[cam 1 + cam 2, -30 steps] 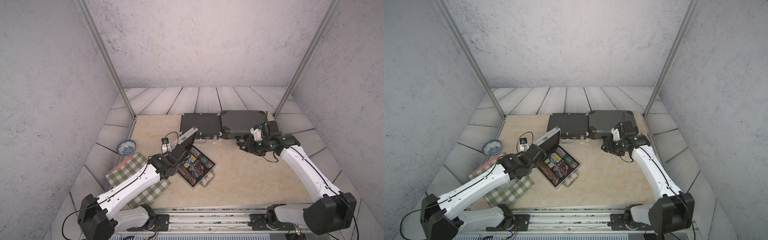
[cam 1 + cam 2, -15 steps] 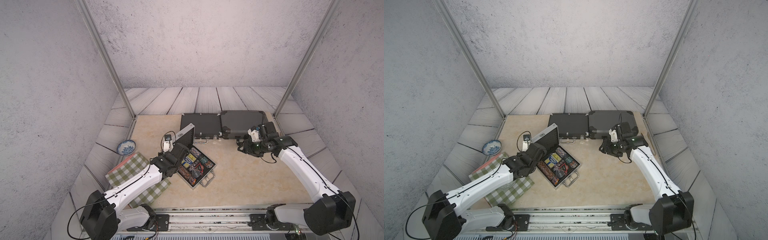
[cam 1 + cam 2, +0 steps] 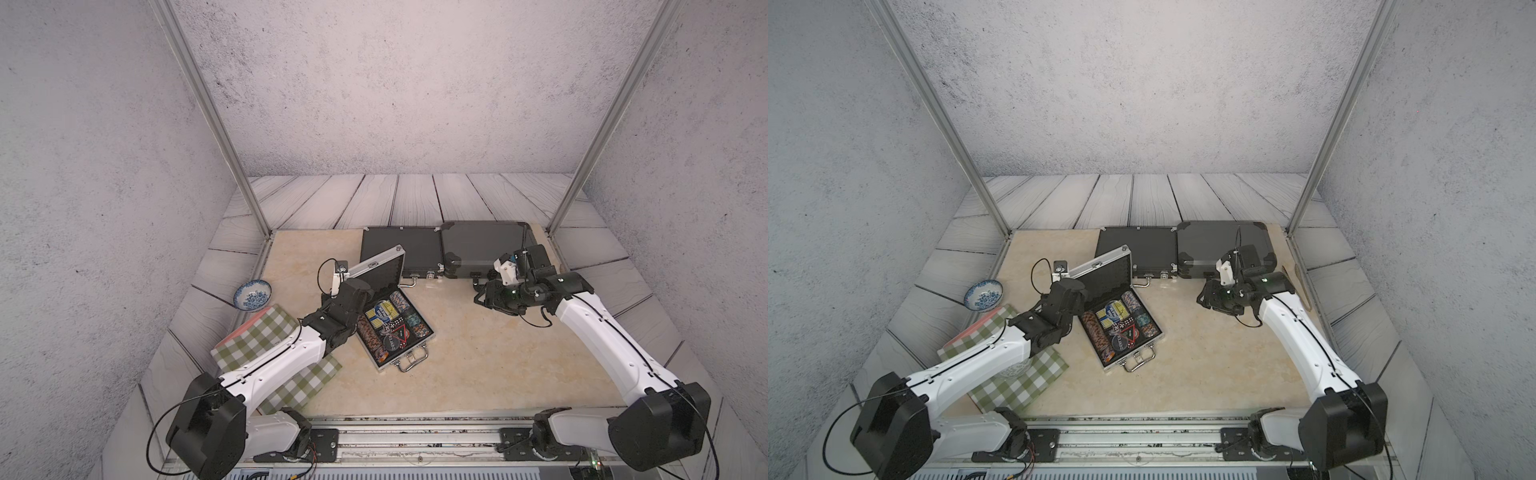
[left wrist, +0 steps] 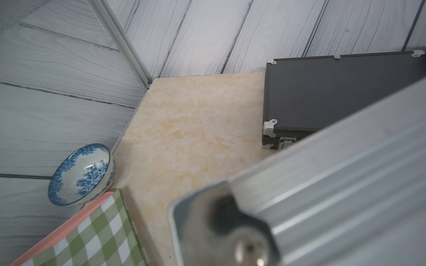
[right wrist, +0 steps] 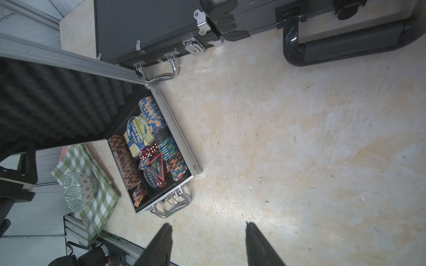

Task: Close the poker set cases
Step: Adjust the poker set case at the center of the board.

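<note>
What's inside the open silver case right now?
The silver case holds chip stacks, a card deck, red dice and a dealer button. Anything beneath them is covered.

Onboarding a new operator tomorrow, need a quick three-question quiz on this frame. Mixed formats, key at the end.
1. True or false: the silver aluminium poker case filled with chips is shut.
2. What is between the fingers of the right tool? A) a poker chip B) nothing C) a case handle
3. How many cases along the back edge of the beige marble table are closed?

Key:
1. False. It stands open.
2. B.
3. Two: the black case with silver corners and the dark grey case with black corners.
</note>
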`<state>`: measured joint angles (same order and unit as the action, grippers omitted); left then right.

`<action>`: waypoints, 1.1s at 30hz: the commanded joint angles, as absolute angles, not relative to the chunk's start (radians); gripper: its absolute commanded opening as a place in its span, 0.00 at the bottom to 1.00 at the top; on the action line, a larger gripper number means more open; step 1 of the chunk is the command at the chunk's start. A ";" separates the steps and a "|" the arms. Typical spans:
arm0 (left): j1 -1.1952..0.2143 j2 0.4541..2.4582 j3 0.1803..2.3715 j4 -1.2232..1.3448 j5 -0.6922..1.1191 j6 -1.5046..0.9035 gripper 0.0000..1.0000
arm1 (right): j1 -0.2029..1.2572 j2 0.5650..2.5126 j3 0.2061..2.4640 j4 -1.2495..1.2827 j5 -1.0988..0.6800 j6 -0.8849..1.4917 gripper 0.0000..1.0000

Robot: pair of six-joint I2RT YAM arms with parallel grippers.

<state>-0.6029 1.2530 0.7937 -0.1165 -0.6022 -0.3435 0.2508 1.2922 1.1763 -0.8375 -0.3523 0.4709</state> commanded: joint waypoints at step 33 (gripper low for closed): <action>-0.574 1.496 0.985 -0.113 -0.165 -0.303 0.21 | 0.255 1.289 1.154 -0.853 -0.310 0.471 0.54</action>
